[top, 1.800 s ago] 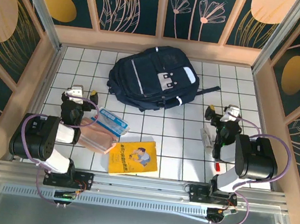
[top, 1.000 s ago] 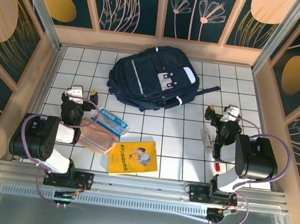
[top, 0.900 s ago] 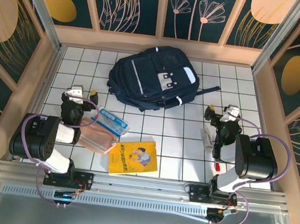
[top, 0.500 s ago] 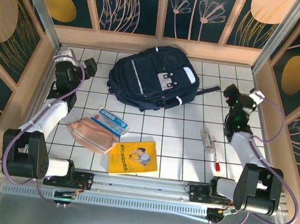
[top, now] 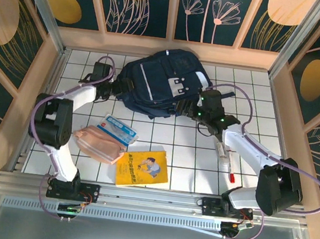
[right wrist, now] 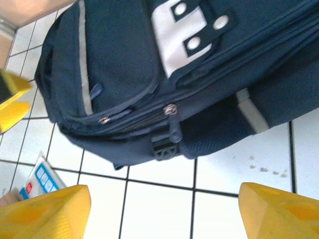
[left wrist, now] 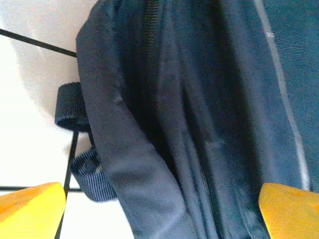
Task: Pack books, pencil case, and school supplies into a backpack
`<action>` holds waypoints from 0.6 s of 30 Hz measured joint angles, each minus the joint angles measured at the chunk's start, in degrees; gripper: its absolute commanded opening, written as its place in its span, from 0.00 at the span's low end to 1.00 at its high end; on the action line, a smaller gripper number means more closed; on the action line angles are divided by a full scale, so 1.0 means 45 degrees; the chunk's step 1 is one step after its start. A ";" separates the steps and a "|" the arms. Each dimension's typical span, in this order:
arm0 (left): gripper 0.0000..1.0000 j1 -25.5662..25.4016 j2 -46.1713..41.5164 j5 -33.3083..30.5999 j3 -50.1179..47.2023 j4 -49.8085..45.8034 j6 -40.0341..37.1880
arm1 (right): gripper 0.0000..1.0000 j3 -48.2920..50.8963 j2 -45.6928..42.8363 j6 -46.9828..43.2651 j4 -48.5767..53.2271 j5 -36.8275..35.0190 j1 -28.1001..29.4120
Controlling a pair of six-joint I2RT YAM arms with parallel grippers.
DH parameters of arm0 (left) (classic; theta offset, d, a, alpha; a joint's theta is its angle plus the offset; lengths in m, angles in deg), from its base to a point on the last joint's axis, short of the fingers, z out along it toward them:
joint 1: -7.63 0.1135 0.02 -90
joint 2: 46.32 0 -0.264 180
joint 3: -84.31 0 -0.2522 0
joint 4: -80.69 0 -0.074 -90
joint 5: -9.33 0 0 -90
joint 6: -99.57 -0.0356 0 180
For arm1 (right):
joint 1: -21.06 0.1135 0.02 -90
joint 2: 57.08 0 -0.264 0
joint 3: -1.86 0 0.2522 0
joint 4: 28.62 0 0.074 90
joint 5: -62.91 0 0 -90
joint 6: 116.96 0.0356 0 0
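Jaws spread on left gripper [top: 115, 88] and right gripper [top: 199, 111]; I'm fearing upper-centre backpack [top: 164, 79] fabric bunching, zipper pull [right wrist: 171, 109] slipping free.

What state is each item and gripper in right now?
backpack: lying flat, looks zipped shut
book: closed, flat on table
pouch: flat on table
blue-white pack: overlapping pouch
tube: loose on table
red pen: loose on table
left gripper: open, at backpack
right gripper: open, facing backpack

A white tabletop [top: 186, 153] gridded with black lines, dark floral wall panels [top: 143, 11] on the far side, a metal rail [top: 150, 196] along the near edge.
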 measured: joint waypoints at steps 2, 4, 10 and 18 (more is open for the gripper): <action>0.73 0.0000 0.1035 -0.0044 0.0763 -0.0083 0.0228 | 0.83 0.0000 0.0000 0.0063 0.0078 0.0000 0.0257; 0.44 -0.0010 0.1821 0.0160 0.1341 -0.0126 0.0423 | 0.83 -0.0005 0.0029 0.0248 0.0131 -0.0024 0.0544; 0.00 -0.0461 0.1962 0.0277 0.1409 0.0068 0.1039 | 0.83 -0.0267 0.0636 0.2064 0.0253 0.0253 0.1137; 0.30 -0.4454 -0.2560 -0.0481 -0.2254 0.1384 0.4391 | 0.83 -0.0233 0.1394 0.5183 0.0092 0.0947 0.0423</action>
